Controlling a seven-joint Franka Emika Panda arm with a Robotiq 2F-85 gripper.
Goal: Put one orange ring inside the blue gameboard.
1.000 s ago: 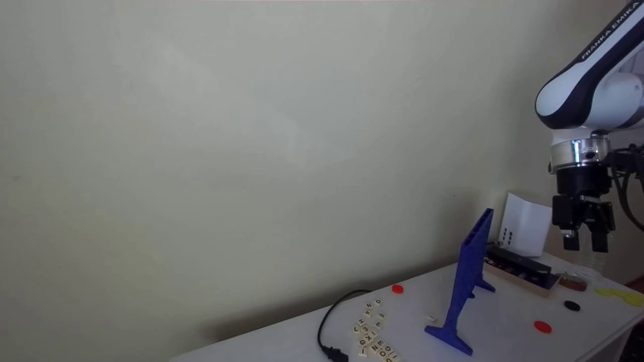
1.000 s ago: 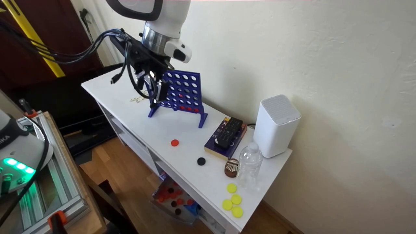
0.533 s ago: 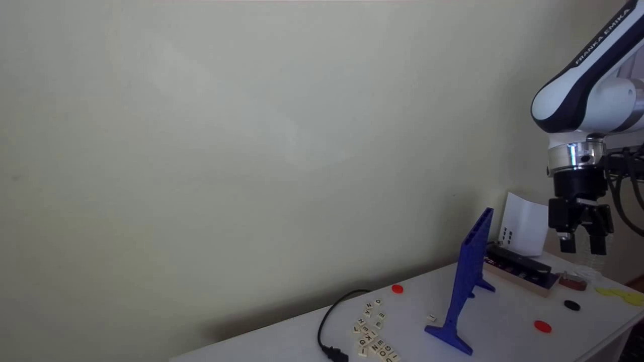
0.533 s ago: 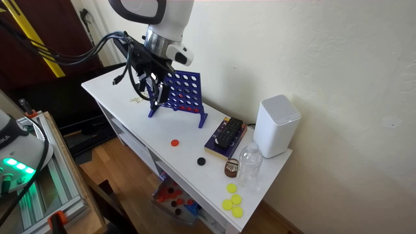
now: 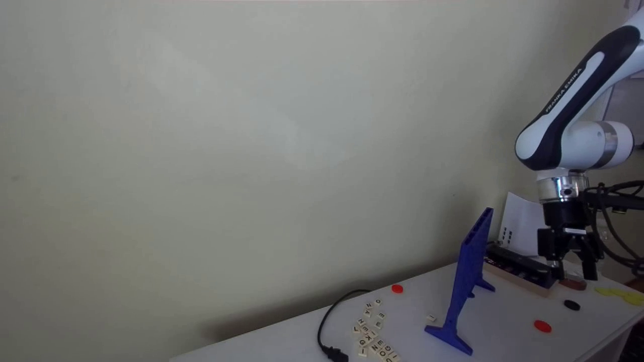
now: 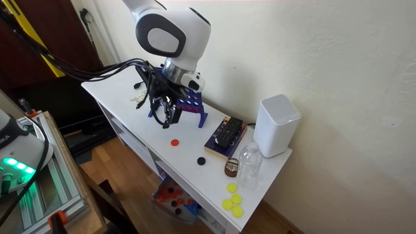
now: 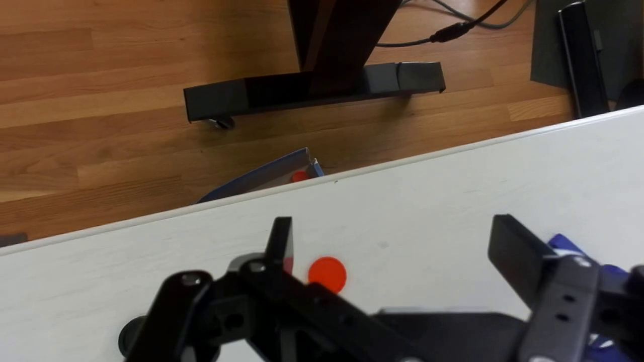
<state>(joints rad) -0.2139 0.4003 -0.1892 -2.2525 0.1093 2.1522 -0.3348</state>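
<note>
Orange ring (image 6: 175,142) lies flat on the table (image 6: 191,139) near the blue gameboard (image 5: 468,271), upright on splayed feet presumably for top loading, while the pincer (image 5: 574,275) hangs above, jaws apart, apparently to straddle the ring.

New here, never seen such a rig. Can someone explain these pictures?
It's one robot arm with a two-finger gripper. Two views come from cameras standing outside the robot; the third looks down from its wrist, past the gripper.

The white table bears an upright blue gameboard, orange discs, a black disc, yellow discs, letter tiles, a book with a remote on it, a bottle and a white box.

Nothing is held: the gripper is open above the table. In the wrist view, an orange disc shows between its fingers but lies on the table.
</note>
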